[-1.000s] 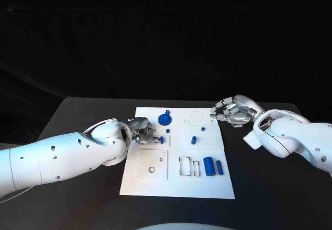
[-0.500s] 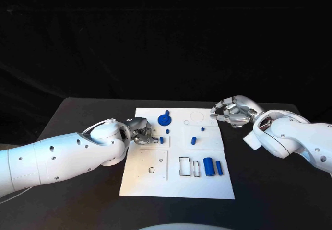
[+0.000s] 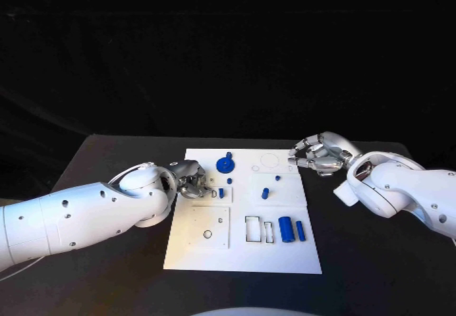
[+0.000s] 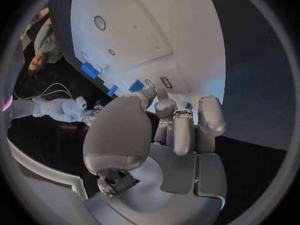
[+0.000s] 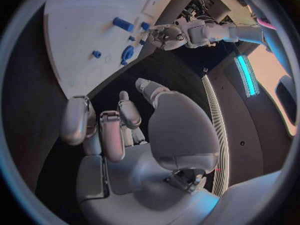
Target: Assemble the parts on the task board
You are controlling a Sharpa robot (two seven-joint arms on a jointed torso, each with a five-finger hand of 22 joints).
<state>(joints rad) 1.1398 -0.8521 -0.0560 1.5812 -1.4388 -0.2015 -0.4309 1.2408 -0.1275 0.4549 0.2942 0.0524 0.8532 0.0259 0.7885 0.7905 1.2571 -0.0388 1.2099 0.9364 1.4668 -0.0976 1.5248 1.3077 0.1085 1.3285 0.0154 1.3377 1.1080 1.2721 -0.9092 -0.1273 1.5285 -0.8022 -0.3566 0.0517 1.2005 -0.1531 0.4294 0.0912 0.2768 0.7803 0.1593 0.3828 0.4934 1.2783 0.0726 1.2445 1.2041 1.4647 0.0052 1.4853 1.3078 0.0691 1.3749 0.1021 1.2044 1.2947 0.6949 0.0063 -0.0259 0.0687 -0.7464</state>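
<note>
Now left hand touches task board; right hand hovers beside it

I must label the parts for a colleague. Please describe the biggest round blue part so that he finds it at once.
Start at the flat white task board on the black table. Near its far edge lies the round blue disc-shaped part. The other blue parts are small pegs or long cylinders.

We see a white rectangular task board lying flat in the middle of the black table. Small blue parts sit on it: a round gear-like piece near the far edge, four small pegs mid-board, and two upright-lying cylinders side by side near rectangular slots.
</note>
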